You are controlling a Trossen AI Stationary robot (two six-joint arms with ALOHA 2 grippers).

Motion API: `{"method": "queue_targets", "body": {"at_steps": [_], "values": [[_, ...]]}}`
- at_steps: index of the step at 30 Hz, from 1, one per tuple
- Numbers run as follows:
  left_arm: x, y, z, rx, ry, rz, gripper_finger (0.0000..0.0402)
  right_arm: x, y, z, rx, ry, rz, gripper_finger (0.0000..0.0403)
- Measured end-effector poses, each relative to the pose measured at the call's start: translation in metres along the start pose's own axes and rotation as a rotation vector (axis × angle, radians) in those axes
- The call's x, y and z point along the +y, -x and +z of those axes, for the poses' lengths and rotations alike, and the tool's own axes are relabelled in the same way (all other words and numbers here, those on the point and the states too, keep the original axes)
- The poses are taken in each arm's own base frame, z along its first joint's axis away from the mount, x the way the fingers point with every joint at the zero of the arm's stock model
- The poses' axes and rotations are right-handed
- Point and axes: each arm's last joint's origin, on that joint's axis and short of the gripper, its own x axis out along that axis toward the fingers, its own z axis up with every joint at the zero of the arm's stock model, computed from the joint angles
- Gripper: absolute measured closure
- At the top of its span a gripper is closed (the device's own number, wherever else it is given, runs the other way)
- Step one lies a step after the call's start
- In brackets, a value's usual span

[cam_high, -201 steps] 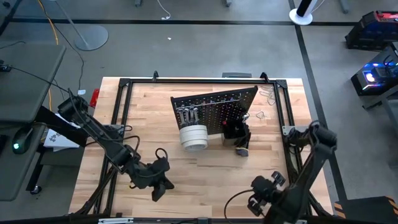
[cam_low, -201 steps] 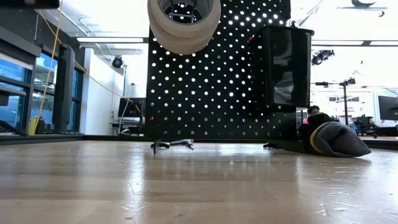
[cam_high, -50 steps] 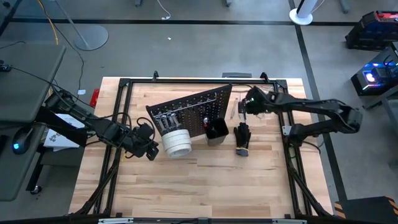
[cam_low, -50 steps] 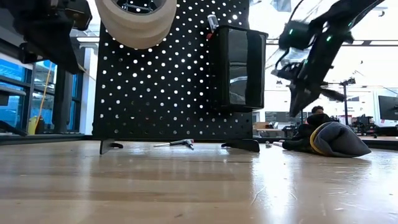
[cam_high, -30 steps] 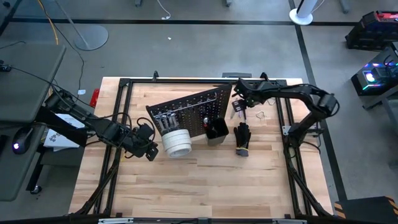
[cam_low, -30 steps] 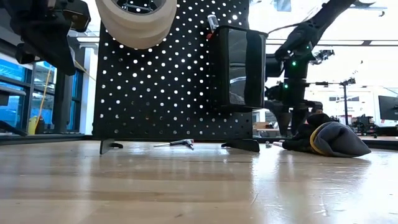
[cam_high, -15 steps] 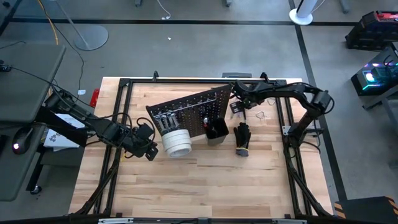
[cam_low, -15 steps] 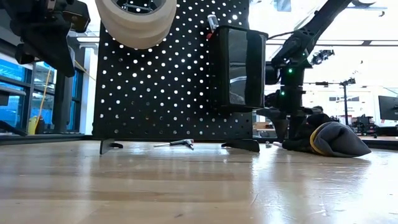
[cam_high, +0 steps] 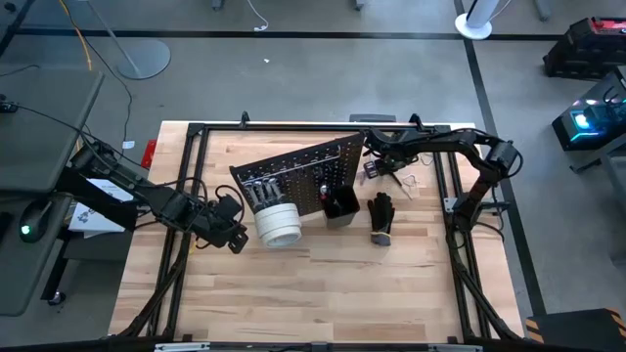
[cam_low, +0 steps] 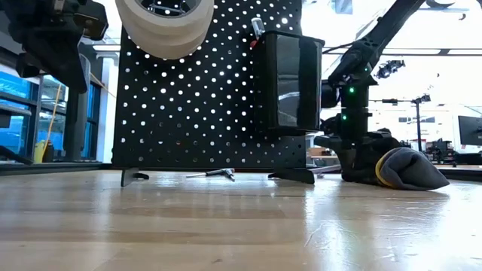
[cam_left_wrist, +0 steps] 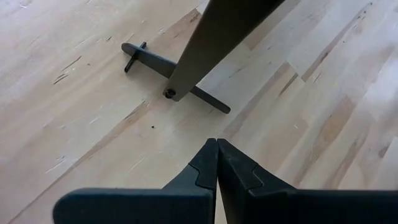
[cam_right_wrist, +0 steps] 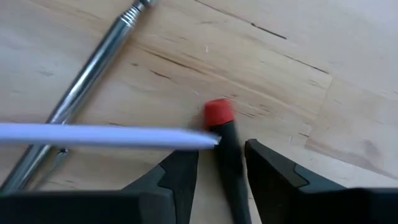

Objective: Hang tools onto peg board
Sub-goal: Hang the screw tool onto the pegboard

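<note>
The black peg board stands slanted at the table's middle, resting on its feet. White tape rolls hang from its front, small silver wrenches hang beside them, and a black bin is fixed to it. The black glove bundle lies on the table to the board's right. My right gripper is low behind the board's right end, open, its fingers on either side of a dark screwdriver handle with a red cap. My left gripper is shut and empty by the board's left end.
A metal rod lies on the wood beside the screwdriver. Loose wire hooks lie near the right frame rail. A wrench lies behind the board's foot. The black table frame runs round the table.
My right gripper has gone down to the table behind the peg board's right end, a long way from the table's front right. The peg board and the tools on it have shifted left and turned.
</note>
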Motion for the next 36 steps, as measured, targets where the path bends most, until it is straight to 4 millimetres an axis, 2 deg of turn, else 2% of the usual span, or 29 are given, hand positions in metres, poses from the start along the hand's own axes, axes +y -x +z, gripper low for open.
{"method": "queue_targets", "body": {"at_steps": [11, 14, 17, 21, 26, 29, 36], "values": [[0.000, 0.000, 0.000, 0.009, 0.001, -0.004, 0.0401, 0.000, 0.000, -0.001, 0.014, 0.059, 0.012, 0.0281], [0.000, 0.000, 0.000, 0.009, 0.001, -0.004, 0.0401, 0.001, -0.004, -0.002, 0.045, 0.096, 0.021, 0.0312], [0.000, 0.000, 0.000, 0.009, 0.002, -0.004, 0.0401, 0.006, -0.010, -0.005, 0.081, 0.142, 0.012, 0.0371], [-0.001, 0.000, 0.000, 0.005, 0.005, -0.009, 0.0401, 0.014, -0.005, -0.012, 0.066, 0.202, -0.012, 0.0378], [-0.001, 0.001, 0.000, -0.003, 0.007, -0.013, 0.0401, 0.007, 0.030, -0.031, 0.096, 0.210, 0.062, 0.0378], [-0.001, 0.004, -0.001, 0.007, -0.017, -0.034, 0.0401, 0.001, 0.063, -0.032, -0.020, 0.173, 0.127, 0.0378], [0.002, 0.010, -0.003, 0.013, -0.066, -0.052, 0.0402, -0.016, 0.139, -0.062, -0.310, 0.036, 0.338, 0.0378]]}}
